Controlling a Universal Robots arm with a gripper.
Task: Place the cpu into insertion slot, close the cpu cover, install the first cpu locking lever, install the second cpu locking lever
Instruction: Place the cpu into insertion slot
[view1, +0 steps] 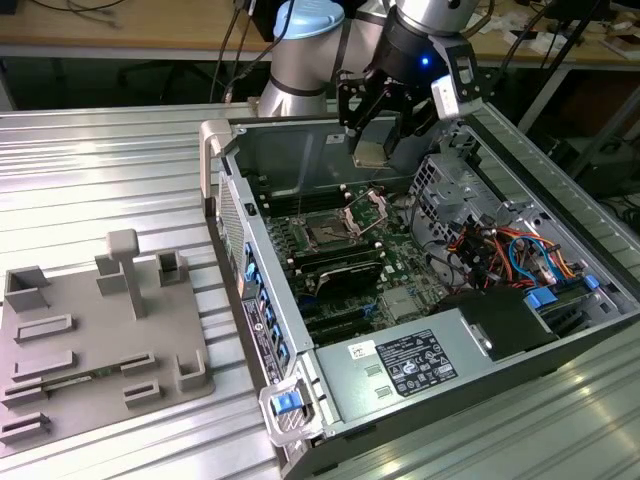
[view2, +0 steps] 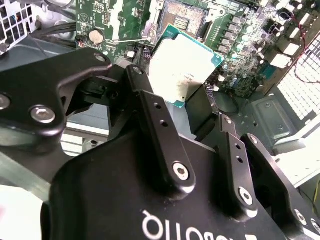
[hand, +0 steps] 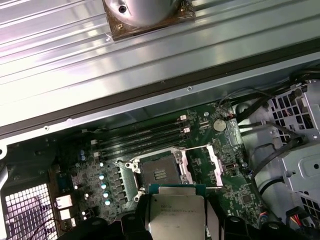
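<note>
Pincer (view1: 373, 138) clamped on the cpu (view2: 182, 62), hanging over the motherboard (hand: 85, 172) near the open insertion slot (hand: 159, 172), cpu cover (view1: 366, 208) raised; I judge step one in hand, and seating calls for square, level alignment.

cpu (hand: 176, 217) cut by frame edge in first wrist view; pincer (view2: 172, 90) fingers cover its near corner in second wrist view; insertion slot (hand: 159, 172) beyond pincer, pins too small.
</note>
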